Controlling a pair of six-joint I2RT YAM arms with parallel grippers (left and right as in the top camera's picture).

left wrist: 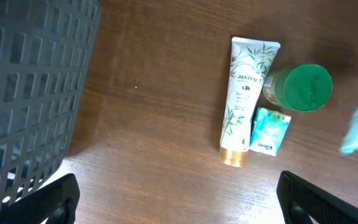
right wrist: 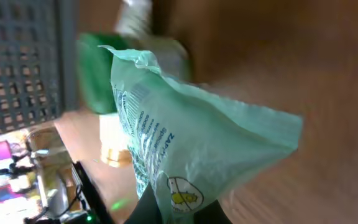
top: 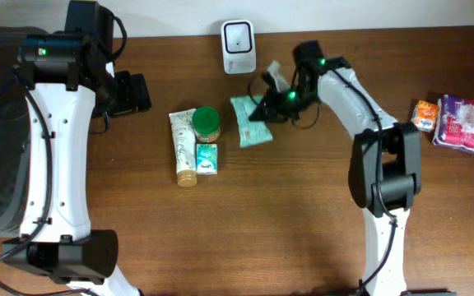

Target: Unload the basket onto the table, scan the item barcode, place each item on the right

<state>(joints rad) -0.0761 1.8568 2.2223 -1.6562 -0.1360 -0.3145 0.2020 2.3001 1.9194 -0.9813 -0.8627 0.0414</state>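
pale green pouch (top: 249, 121) hangs pinched in the right gripper (top: 263, 111), whose jaws are closed tight on the pack's edge at about 2 o'clock. in the right wrist view the crumpled film (right wrist: 185, 143) covers the middle of the frame, printed side to the lens, fanning up from the fingers at 6 o'clock. seen from overhead, the pouch sits just below the white scanner (top: 238, 36), at roughly its 5 o'clock, near but not touching it.

the right arm climbs from its base at the table's near edge, elbows over, then reaches toward 10 o'clock with the wrist folded down onto the pack. the left arm stands tall along the left side, the left gripper (top: 130, 92) spread wide and holding nothing – its dark fingertips frame bare wood in the left wrist view.

on the brown wooden table (top: 303, 214), at the pouch's 8 o'clock, lie a shampoo tube (top: 184, 146), a green-lidded jar (top: 206, 123) and a small blue box (top: 207, 159), close together. a dark grey basket (left wrist: 23, 93) stands at far left; a purple pack (top: 464, 123) and an orange packet (top: 424, 115) rest at far right – a pale wall runs behind.
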